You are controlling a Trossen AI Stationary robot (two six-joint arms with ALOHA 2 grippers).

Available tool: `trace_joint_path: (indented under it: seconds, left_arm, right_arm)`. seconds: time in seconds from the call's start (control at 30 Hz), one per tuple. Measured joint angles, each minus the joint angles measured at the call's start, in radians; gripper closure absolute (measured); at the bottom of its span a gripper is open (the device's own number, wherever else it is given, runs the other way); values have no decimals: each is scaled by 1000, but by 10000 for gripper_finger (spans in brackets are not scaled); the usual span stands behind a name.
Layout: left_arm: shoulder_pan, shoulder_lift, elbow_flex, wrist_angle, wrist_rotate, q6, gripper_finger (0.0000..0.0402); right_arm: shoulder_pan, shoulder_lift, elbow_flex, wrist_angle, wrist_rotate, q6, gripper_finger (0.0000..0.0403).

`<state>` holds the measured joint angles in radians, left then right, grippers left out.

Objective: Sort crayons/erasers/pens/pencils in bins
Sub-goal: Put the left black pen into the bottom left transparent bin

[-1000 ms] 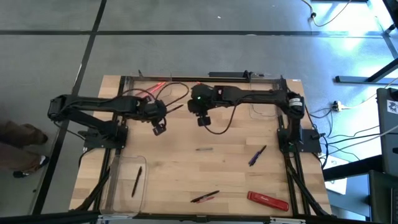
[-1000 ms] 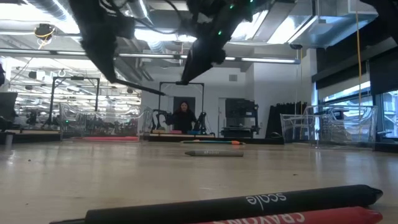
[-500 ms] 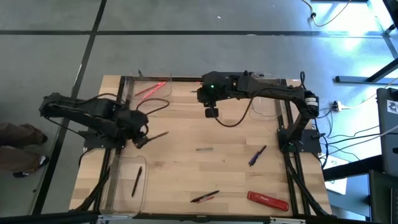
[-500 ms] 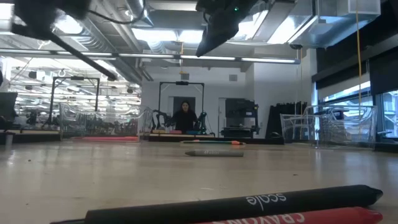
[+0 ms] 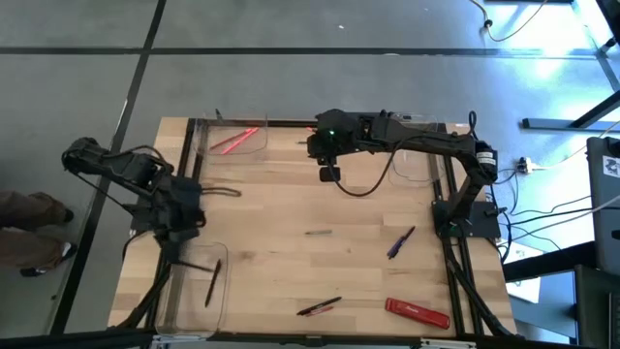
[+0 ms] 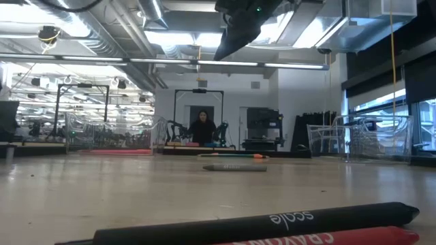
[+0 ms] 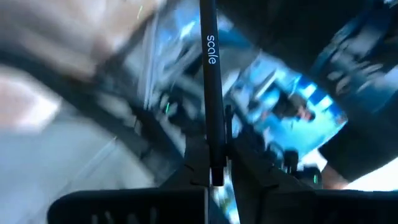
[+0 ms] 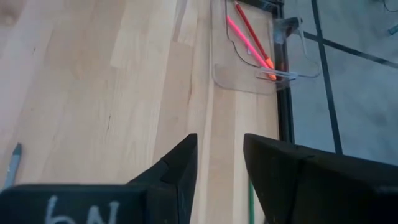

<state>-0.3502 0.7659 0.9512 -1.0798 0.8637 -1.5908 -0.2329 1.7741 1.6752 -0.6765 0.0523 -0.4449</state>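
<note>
My left gripper (image 7: 214,177) is clamped on a black pen (image 7: 210,93), gripping it near one end so the rest of the shaft, printed "scale", sticks out ahead of my fingers (image 7: 193,165). From above, that arm sits at the left edge of the table (image 5: 291,208), folded back over the near-left bin (image 5: 199,286), and the pen's tip shows just past the bin's rim. One dark pen (image 5: 212,282) already lies in that bin, so I judge this is the pen bin and I am holding mine over it to drop it beside the other.

My right gripper (image 5: 328,174) hangs over the far middle of the table with its jaws parted and nothing between them. Its wrist view looks along the wood to the far-left bin (image 8: 249,74), where two red-pink pencils (image 8: 250,40) lie. A third bin (image 5: 412,167) sits at the far right, under that arm.

Still loose on the table: a grey stick (image 5: 319,232) in the middle, a blue pen (image 5: 400,242) to the right, a dark pen and a red crayon lying together (image 5: 319,306) at the near edge, and a flat red bar (image 5: 418,312) at the near right. So the sort looks well short of done. The release needs the pen fully inside the rim, or it could tip out over the edge.
</note>
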Motion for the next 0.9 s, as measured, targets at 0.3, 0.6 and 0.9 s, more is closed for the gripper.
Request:
trace_joint_path:
  seconds: [0.3, 0.6, 0.9]
  left_arm:
    - [-100, 114, 0, -86, -37, 33, 377]
    - [-170, 347, 0, -77, 44, 253, 380]
    - [-191, 529, 0, -76, 47, 421, 380]
  right_arm:
    - [0, 0, 0, -1, -1, 18, 270]
    - [0, 0, 0, -2, -8, 17, 270]
    - [0, 0, 0, -3, -101, 14, 270]
